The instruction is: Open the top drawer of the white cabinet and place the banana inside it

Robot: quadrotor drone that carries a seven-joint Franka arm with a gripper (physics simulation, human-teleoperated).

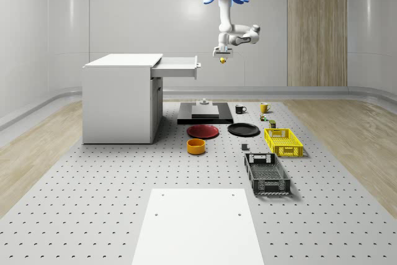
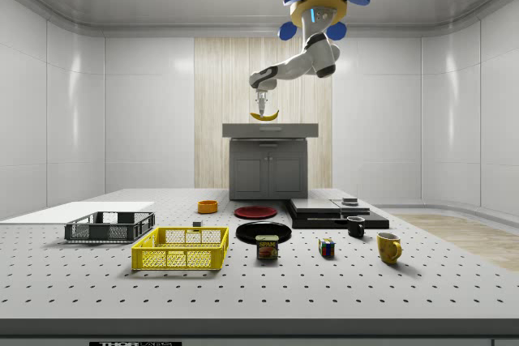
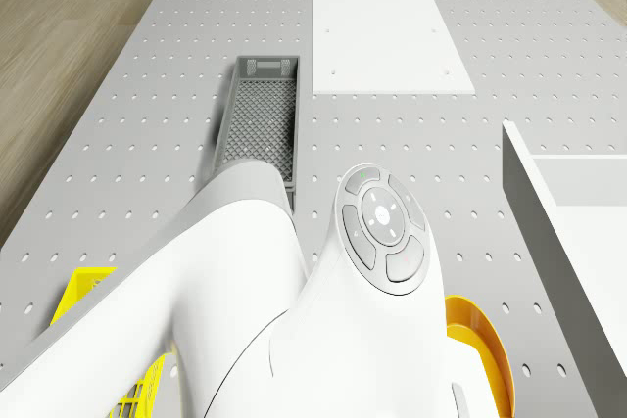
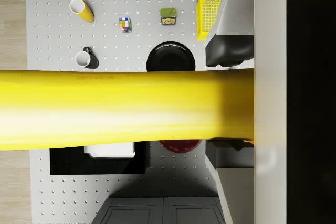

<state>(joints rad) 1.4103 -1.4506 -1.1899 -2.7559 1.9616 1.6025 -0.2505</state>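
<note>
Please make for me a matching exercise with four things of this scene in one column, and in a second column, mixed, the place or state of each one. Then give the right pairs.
Things:
1. banana
2. top drawer
3. orange bowl
4. drone

Places or states:
A. pulled open from the white cabinet
B. hovering high above the table
C. held in the gripper
D. on the table beside the red plate

Pairs: 1-C, 2-A, 3-D, 4-B
</note>
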